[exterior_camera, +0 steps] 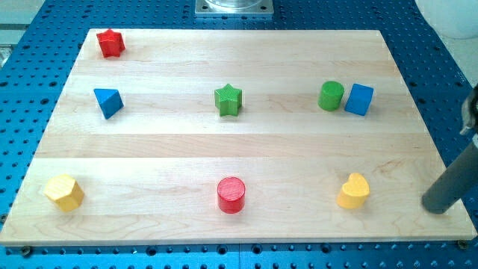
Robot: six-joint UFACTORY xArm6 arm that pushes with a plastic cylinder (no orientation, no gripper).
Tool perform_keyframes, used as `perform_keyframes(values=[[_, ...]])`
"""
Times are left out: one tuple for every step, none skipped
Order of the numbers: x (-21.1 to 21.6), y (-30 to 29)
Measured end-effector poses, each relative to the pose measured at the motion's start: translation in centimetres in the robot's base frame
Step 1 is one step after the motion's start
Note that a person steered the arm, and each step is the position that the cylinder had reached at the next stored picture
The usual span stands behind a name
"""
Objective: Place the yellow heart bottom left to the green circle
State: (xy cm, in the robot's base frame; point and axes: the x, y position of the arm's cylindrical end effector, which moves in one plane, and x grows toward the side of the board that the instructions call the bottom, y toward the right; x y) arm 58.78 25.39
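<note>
The yellow heart (354,191) lies near the board's bottom right. The green circle (331,96) stands well above it, toward the view's top right, touching or nearly touching the blue cube (359,99) on its right. My tip (438,205) is at the far right of the board, to the right of the yellow heart and slightly lower, apart from it by a clear gap. The dark rod rises from the tip toward the view's right edge.
A red star (110,43) is at the top left. A blue triangle (108,101) is at the left. A green star (228,99) is mid-board. A red circle (231,195) is at the bottom middle. A yellow hexagon (64,193) is at the bottom left.
</note>
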Motion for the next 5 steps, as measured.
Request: perform_keyframes(values=[[2.7, -4.2], [1.6, -7.9], [-3.4, -12.5], [-4.8, -13.4], [-7.5, -13.3]])
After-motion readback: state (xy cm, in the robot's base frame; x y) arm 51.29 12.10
